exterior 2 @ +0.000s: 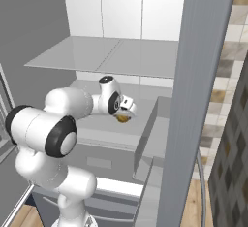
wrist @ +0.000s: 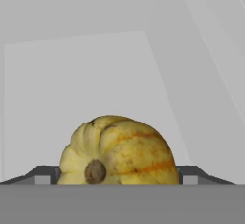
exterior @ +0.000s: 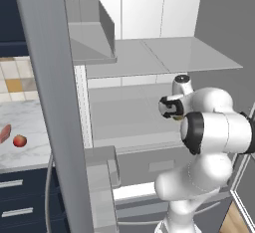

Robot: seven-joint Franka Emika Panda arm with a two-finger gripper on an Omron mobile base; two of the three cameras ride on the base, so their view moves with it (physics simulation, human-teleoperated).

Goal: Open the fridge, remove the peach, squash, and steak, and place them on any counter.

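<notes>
The fridge [exterior: 164, 58] stands open, and my arm reaches into it above the lower shelf. My gripper [wrist: 119, 177] has its two fingertips [wrist: 46, 175] pressed against both sides of the squash [wrist: 119, 151], a ribbed yellow ball with orange streaks and a brown stem. From the base cameras the squash [exterior 2: 123, 119] peeks out under the gripper [exterior 2: 128, 110], close to the grey shelf. I cannot tell whether it rests on the shelf. The peach [exterior: 20, 140] and the steak [exterior: 4, 133] lie on the marble counter [exterior: 30, 117] to the left.
The open left fridge door [exterior: 47, 102] stands edge-on between the counter and the fridge interior, with a door bin [exterior: 102, 177] low on it. The right door [exterior 2: 203, 100] stands close to the arm's right. An upper shelf [exterior 2: 106, 54] hangs above the hand.
</notes>
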